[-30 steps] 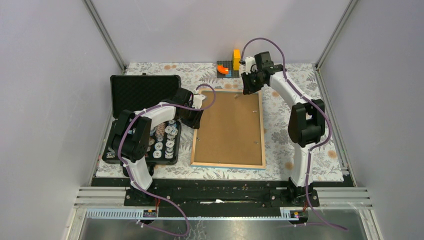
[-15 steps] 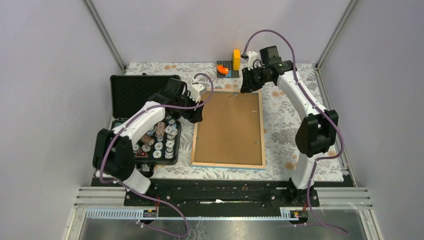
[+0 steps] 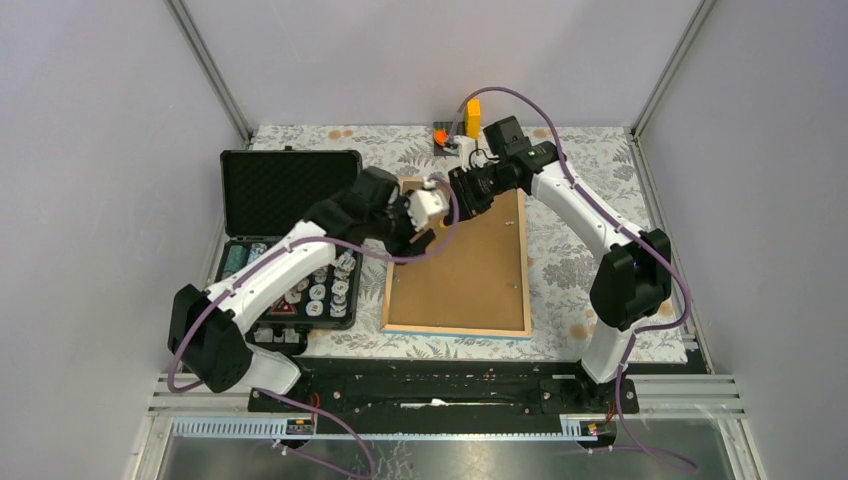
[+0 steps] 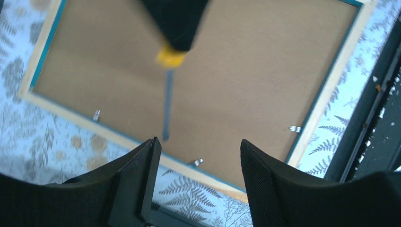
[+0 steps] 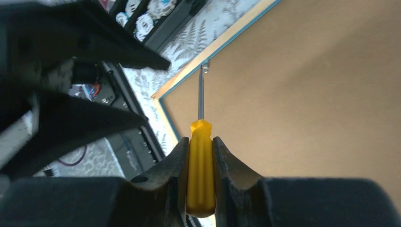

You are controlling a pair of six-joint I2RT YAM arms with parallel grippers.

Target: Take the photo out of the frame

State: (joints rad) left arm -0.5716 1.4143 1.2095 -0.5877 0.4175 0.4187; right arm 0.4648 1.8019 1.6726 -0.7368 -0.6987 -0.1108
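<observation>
Your frame [image 3: 462, 265] lies back-up on the desk [image 3: 570, 250] with only brown fibreboard showing, so the photo is hidden from every view. Your right tool [image 5: 200, 142] is clenched on the yellow handle of a screwdriver [image 5: 200, 130]. Its tip is in the air above the board, away from the small metal clips [image 5: 206, 69] on the frame's rim. Your left tool [image 4: 198, 144] hangs released above the board, jaws apart with nothing between them. From above, both tools cover parts of the frame's far half. The black case [image 3: 290, 185] sits to the left, partly behind the left arm.
</observation>
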